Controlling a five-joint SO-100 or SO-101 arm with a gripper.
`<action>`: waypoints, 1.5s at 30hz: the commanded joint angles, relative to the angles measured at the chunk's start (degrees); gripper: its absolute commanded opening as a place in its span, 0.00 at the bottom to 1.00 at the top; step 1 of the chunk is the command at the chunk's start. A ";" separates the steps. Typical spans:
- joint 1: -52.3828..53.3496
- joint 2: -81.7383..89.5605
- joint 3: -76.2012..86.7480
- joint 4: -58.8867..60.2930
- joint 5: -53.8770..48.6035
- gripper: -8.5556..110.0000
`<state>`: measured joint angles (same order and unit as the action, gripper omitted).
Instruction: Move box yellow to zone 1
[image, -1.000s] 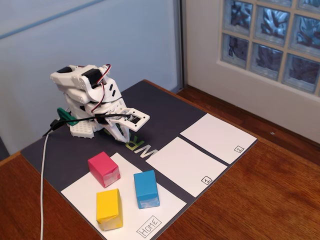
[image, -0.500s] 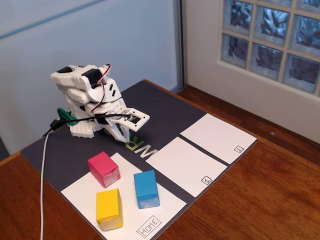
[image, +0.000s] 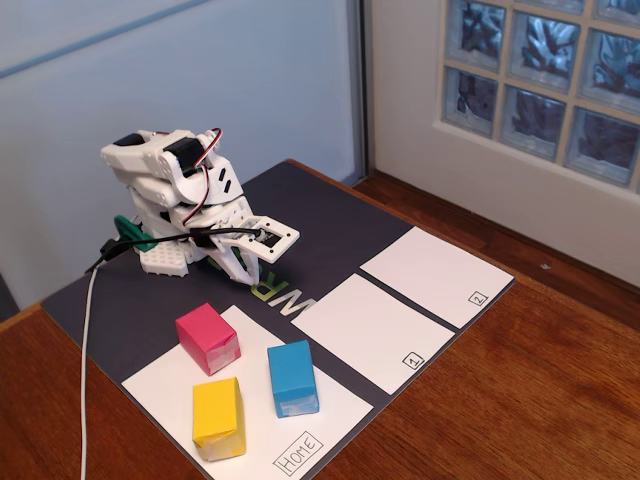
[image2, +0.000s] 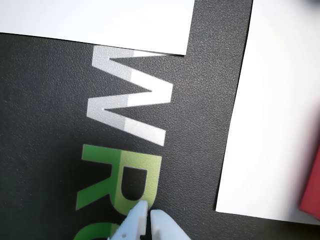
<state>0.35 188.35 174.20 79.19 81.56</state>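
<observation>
the fixed view looks down from high in front of the mat (image: 330, 215). the wrist view hovers close above it, apparently sharing its printed lettering (image2: 127, 107).

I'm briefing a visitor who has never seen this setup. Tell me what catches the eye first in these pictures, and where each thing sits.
Three bright blocks stand out on the Home sheet at the front of the fixed view: the yellow box nearest the camera, a pink block behind it, a blue block to the right. Behind them the white arm is folded low over the dark mat, its end effector shut and empty. Zone 1 lies bare to the right.
</observation>
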 joint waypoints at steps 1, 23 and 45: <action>0.44 2.99 -0.09 3.69 0.18 0.07; 0.44 2.99 -0.09 3.69 0.18 0.07; 9.23 2.90 -0.09 3.87 1.67 0.07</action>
<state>8.70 188.35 174.20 79.28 82.27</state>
